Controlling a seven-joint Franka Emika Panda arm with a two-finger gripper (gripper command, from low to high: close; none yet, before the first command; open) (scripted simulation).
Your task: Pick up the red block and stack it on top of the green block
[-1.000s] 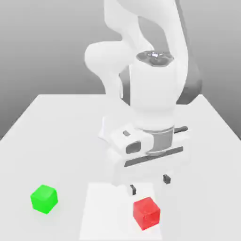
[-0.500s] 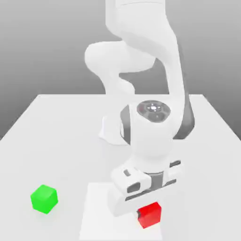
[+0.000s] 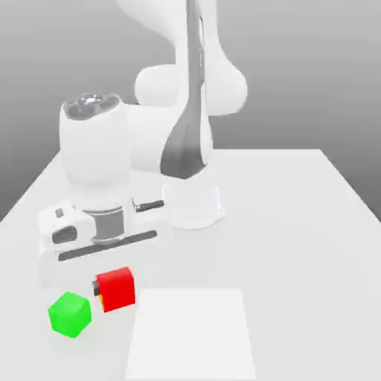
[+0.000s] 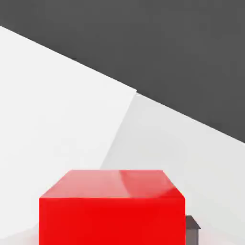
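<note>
Red block (image 3: pixel 117 289) in gripper (image 3: pixel 96 289), nr green block (image 3: pixel 70 315), tbl (image 3: pixel 298 260) edge well apart

A pale worktop (image 3: pixel 298 260) spreads across the exterior view, a flat white square (image 3: pixel 192 331) lying on it near the front, below a grey backdrop (image 3: pixel 312 74).

red block (image 3: pixel 117 289) raised, near green block (image 3: pixel 71 315)

The exterior view faces the white robot arm (image 3: pixel 97 156) from beyond its fingers, looking down across the pale flat table (image 3: pixel 298 260). The hand view looks closely past the fingers; both share the smooth bright-red cube (image 3: pixel 117 289) between them.
</note>
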